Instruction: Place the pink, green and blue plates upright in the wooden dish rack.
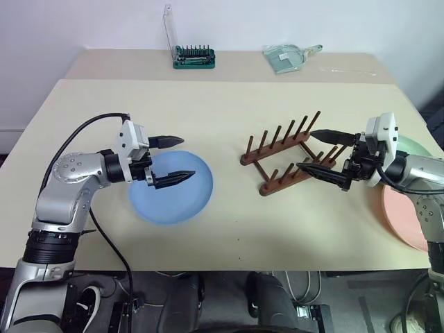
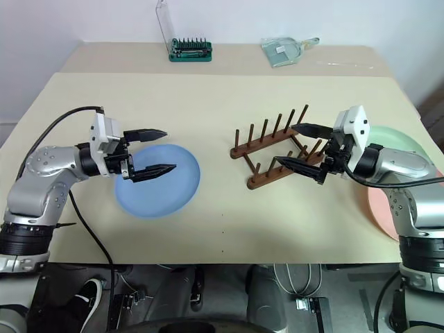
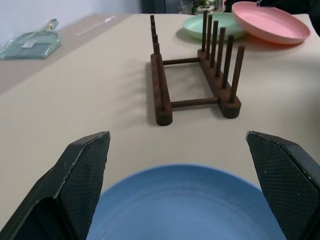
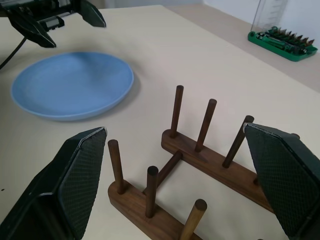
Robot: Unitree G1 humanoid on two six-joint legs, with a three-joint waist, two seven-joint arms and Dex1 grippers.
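Right now my left tool (image 1: 168,160) hovers spread wide over the blue plate (image 1: 171,189) lying flat on the tabletop (image 1: 229,125), the wooden dish rack (image 1: 284,154) well rightward beneath my equally spread right tool (image 1: 323,157).

Bare counter (image 1: 229,125) lies between the left pincer (image 1: 175,159) and the wooden dish rack (image 1: 288,152) ahead of it. The right pincer (image 1: 320,152) hangs over the rack's pegs, possibly just clear of them, which block any descent.

dish rack (image 1: 284,154) mid-table, one plate (image 1: 171,189) left, two plates (image 3: 240,21) right
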